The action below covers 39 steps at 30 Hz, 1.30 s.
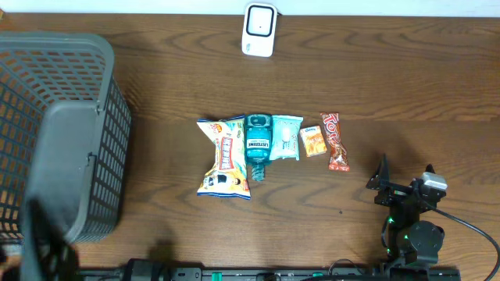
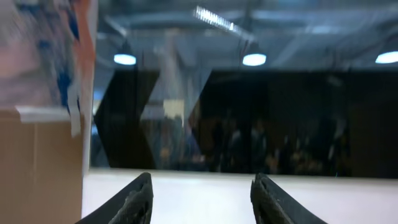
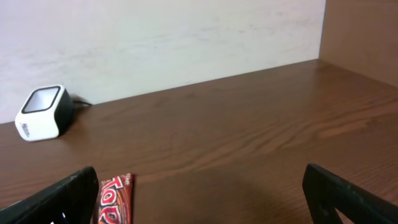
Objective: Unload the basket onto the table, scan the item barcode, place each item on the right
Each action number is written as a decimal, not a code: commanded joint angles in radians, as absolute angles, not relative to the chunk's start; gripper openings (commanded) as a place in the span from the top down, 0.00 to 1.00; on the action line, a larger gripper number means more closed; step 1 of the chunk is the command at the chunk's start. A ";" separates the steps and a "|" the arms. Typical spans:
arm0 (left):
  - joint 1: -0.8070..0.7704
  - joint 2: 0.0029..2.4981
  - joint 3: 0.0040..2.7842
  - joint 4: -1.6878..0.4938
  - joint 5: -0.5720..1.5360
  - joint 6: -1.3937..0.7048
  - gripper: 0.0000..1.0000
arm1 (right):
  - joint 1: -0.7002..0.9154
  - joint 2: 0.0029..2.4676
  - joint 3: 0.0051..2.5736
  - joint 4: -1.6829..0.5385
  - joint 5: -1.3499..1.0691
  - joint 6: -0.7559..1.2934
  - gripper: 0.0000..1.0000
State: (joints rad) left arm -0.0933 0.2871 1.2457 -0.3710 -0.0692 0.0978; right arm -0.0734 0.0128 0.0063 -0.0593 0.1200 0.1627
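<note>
Packaged items (image 1: 275, 147) are seen from overhead in a row near the middle of a brown wooden table (image 1: 375, 86). From left to right, a snack bag (image 1: 225, 156), a teal mouthwash bottle (image 1: 258, 143), a pale teal packet (image 1: 287, 137), a small orange box (image 1: 312, 143) and a red candy bar (image 1: 336, 141) are laid side by side. A white barcode scanner (image 1: 259, 30) is placed at the far edge of the table, well apart from the row. A grey mesh basket (image 1: 47, 58) is set at the left. The right gripper (image 1: 405, 168) is held near the candy bar without touching it, and its fingers are spread.

From the left wrist, the left gripper (image 2: 202, 202) is shown with its two dark fingers (image 2: 134, 202) apart and nothing between them. It is pointed away from the table, toward a dark window (image 2: 249, 118) with ceiling lights reflected in it. A cardboard box (image 2: 37, 168) is seen at the left edge. None of the items is visible here.

From the right wrist, the right gripper (image 3: 199, 199) is seen wide apart, one finger at each lower corner, nothing clamped. The scanner (image 3: 43, 112) is seen at the far left against a pale wall (image 3: 186, 37), and the end of the candy bar (image 3: 115, 200) is seen just beside the left-hand finger (image 3: 59, 202).
</note>
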 commanded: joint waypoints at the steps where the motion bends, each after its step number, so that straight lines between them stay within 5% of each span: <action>1: -0.090 0.228 1.246 -0.397 -0.033 0.081 0.47 | -0.073 0.012 0.006 -0.063 0.117 0.148 0.01; 12: -0.010 0.134 1.205 -0.415 -0.033 0.002 0.40 | -0.073 0.012 0.006 -0.063 0.118 0.148 0.01; 20: 0.063 0.141 1.201 -0.354 0.099 -0.092 0.25 | -0.073 0.012 0.006 -0.063 0.117 0.148 0.01; 21: 0.063 0.144 1.201 -0.336 0.102 -0.092 0.08 | -0.073 0.012 0.006 -0.063 0.118 0.148 0.01; 22: 0.063 0.146 1.201 -0.321 0.101 -0.092 0.02 | -0.073 0.012 0.006 -0.063 0.117 0.148 0.01; 39: 0.053 0.039 1.040 -0.349 0.193 -0.200 0.02 | -0.073 0.012 0.006 -0.063 0.117 0.148 0.01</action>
